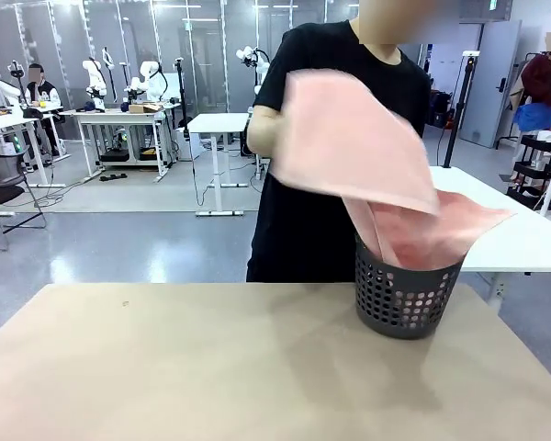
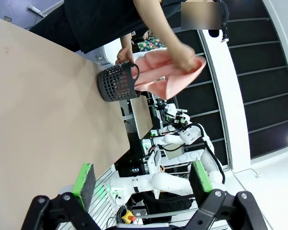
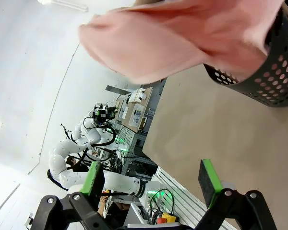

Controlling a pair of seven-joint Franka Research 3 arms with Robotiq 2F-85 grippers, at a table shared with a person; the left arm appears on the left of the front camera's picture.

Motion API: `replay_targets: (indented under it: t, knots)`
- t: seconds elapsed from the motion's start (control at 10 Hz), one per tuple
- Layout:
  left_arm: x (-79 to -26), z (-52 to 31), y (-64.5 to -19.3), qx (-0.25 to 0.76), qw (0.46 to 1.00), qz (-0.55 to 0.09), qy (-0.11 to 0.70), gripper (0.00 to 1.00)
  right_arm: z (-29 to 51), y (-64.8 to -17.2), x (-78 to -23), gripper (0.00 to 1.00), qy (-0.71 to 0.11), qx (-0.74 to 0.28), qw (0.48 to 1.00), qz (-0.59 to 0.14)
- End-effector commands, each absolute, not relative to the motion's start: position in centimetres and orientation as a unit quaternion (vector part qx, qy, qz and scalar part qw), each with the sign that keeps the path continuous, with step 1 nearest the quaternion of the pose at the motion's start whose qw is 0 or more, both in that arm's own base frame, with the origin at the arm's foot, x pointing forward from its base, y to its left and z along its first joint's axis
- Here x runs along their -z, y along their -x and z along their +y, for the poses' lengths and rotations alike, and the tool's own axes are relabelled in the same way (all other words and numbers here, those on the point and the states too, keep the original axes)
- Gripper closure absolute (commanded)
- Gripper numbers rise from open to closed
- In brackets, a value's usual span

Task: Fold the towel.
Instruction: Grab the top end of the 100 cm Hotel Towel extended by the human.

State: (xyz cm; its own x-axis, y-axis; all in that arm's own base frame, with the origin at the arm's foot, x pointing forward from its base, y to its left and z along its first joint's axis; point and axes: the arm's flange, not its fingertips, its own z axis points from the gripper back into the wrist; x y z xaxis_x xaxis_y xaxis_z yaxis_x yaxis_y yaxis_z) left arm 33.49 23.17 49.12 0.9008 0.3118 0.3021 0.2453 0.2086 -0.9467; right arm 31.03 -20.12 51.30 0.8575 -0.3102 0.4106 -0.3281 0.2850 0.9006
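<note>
Salmon-pink towel [image 1: 358,147] trails up out of the dark perforated basket [image 1: 404,299] at the table's [image 1: 165,367] far right, held by the person's hand [image 2: 182,55]; I judge my right fingers [image 3: 209,179] nearer than my left fingers [image 2: 84,178], and both pairs are spread apart and empty.

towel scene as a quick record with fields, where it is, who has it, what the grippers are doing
towel: light pink towel, lower part in the basket, upper part held up above it, bunched, not laid flat
basket: dark perforated basket, upright on the right of the table
table: tan table
person: one hand grips the towel; other hand at the basket rim
left gripper: open, holding nothing, apart from the towel
right gripper: open, holding nothing
</note>
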Motion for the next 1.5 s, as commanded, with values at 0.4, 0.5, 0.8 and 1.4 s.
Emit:
replay_targets:
  t: [0.4,0.5,0.8,1.4]
  knots:
    - [-49.15,23.20,-33.45,-0.021,0.744,-0.220,0.631,0.00,-20.18,-31.10,-51.35,0.00,-0.601,-0.008,0.752,-0.270]
    - [-49.15,23.20,-33.45,-0.021,0.744,-0.220,0.631,0.00,-20.18,-31.10,-51.35,0.00,-0.601,-0.008,0.752,-0.270]
    - [-49.15,23.20,-33.45,-0.021,0.744,-0.220,0.631,0.00,-20.18,-31.10,-51.35,0.00,-0.601,-0.008,0.752,-0.270]
    - [-49.15,23.20,-33.45,-0.021,0.744,-0.220,0.631,0.00,-20.18,-31.10,-51.35,0.00,-0.601,-0.008,0.752,-0.270]
